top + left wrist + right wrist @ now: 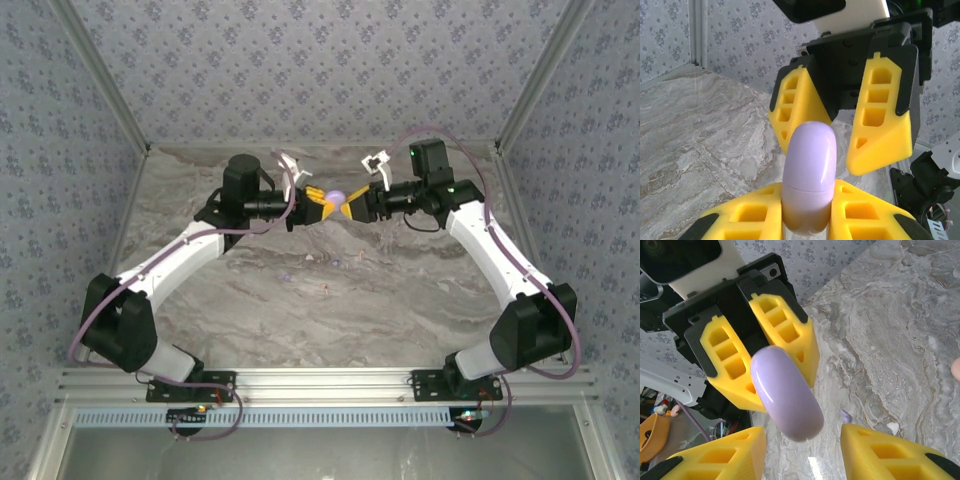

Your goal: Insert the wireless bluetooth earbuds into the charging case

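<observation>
The lilac charging case (336, 199) is hanging in the air over the far middle of the marbled table (420, 300). I am clamping one end of it in the left gripper (318, 198), its rounded other end pointing at the right gripper (354, 205), whose yellow fingers (890, 455) are standing apart on either side of that tip. The wireless bluetooth earbuds are lying loose on the table nearer to me than the case, a lilac one (285, 277) to the left and another lilac one (360, 255) further right, well apart.
</observation>
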